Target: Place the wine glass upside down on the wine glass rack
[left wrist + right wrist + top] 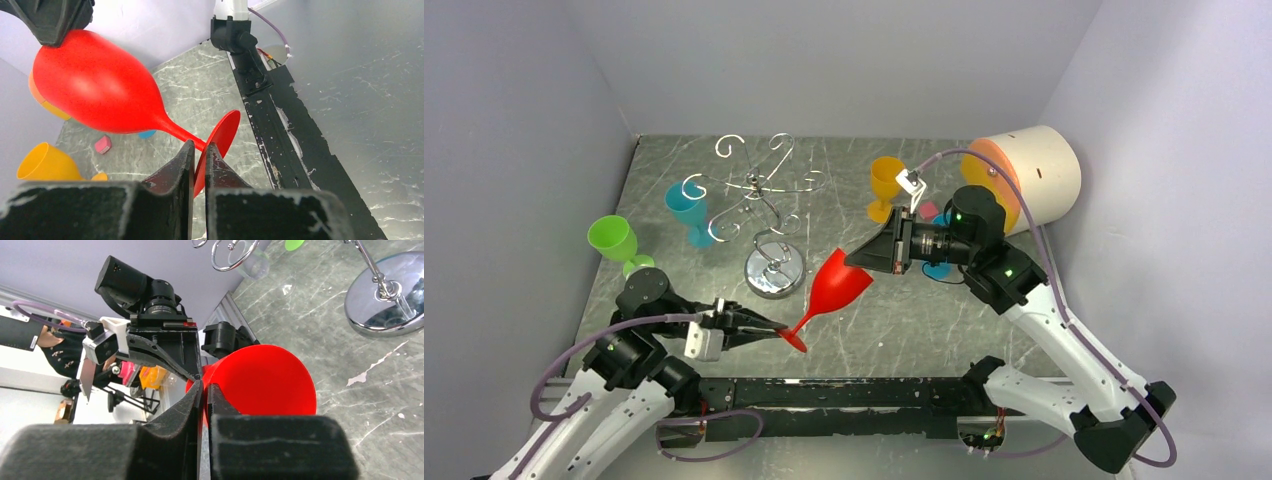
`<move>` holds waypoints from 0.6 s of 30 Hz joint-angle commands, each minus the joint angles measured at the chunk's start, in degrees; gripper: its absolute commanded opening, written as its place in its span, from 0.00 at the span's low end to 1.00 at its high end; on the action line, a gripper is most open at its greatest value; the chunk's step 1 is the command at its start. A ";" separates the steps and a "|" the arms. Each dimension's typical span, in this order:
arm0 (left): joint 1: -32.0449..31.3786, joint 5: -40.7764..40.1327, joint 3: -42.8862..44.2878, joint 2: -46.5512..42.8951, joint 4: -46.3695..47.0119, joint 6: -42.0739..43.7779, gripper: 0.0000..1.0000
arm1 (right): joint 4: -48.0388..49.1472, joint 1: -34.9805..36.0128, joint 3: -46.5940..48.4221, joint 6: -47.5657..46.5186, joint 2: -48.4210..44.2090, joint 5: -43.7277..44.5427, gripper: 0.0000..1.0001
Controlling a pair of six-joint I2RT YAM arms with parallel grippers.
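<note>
The red wine glass (834, 285) hangs between the two arms near the middle of the top view, just right of the wine glass rack (759, 190). Its long axis runs on a slant from lower left to upper right. The foot (792, 340) points toward the lower left and the open mouth of the bowl toward the upper right, so the glass is neither upright nor inverted.

The left gripper (199, 150) is closed almost fully, its two black fingers pinching the edge of the thin red foot disc, which stands on edge between them. The stem rises from there toward the upper left of the left wrist view and widens into the bowl.

The right gripper (205, 390) is likewise nearly closed, nipping the rim of the bowl between its fingers, one finger inside the mouth and one outside.

The rack stands in the upper middle of the top view, with its round shiny base (774, 270) close to the bowl but not touching it and its scroll-ended arms spread above. No glass hangs on those arms.

A teal glass (689, 210) stands just left of the rack and a green glass (614, 242) farther left. An orange-yellow glass (886, 185) stands behind the right arm. A white cylinder with an orange face (1034, 175) lies in the upper right corner.
</note>
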 commanded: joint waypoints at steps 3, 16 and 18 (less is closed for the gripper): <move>0.39 -3.47 0.45 -1.19 3.11 -4.85 0.07 | -3.13 0.29 0.17 -5.47 -4.11 2.95 0.31; 0.45 -10.97 -1.65 -5.61 5.89 -17.41 0.07 | -3.57 0.31 -4.37 -14.81 -12.90 14.03 0.63; 0.42 -13.05 -2.19 -6.43 5.58 -19.83 0.07 | -1.55 0.35 -6.12 -15.10 -14.07 13.45 0.60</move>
